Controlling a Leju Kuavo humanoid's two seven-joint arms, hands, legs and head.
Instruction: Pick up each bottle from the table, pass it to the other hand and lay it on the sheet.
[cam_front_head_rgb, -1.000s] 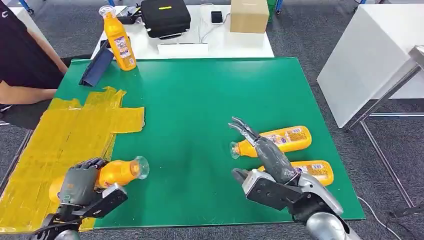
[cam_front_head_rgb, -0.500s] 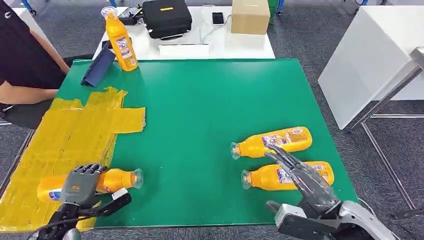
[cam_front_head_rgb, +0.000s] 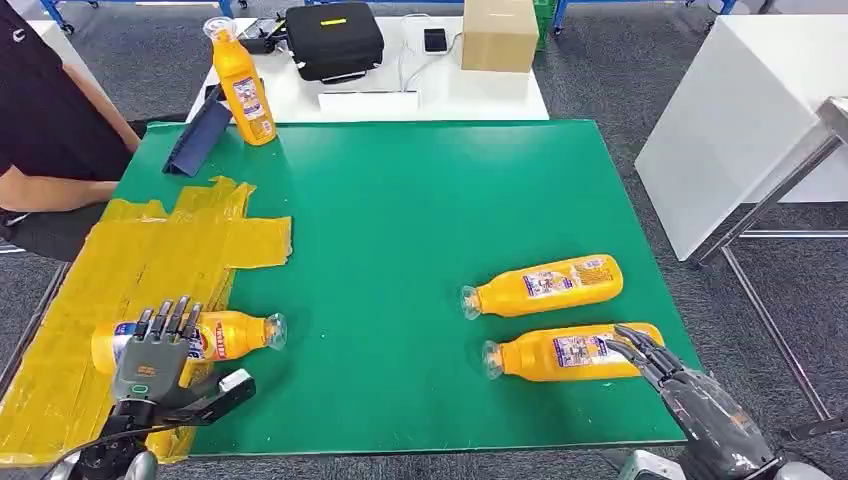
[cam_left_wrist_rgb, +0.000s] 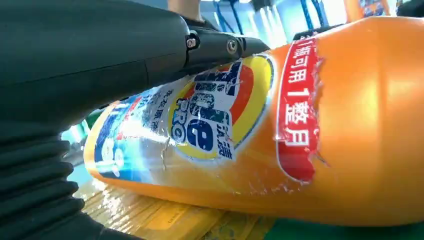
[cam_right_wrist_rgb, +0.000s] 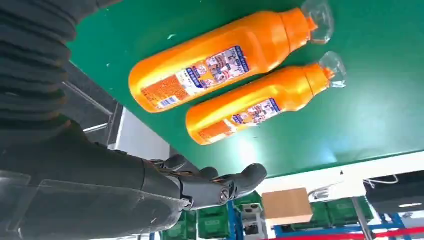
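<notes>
- Our left hand (cam_front_head_rgb: 152, 352), fingers spread, sits over the bottle (cam_front_head_rgb: 215, 335) lying on the yellow sheet (cam_front_head_rgb: 130, 270) at the tabletop's left edge.
- Left wrist view: bottle label (cam_left_wrist_rgb: 210, 112) up close.
- Our right hand (cam_front_head_rgb: 690, 390), holding nothing, fingers apart, sits by two bottles (cam_front_head_rgb: 560, 352) near the right edge.

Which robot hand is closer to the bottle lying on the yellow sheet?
The left hand. It is right at the bottle on the sheet, fingers spread over it. The right hand is far across the table.
</notes>
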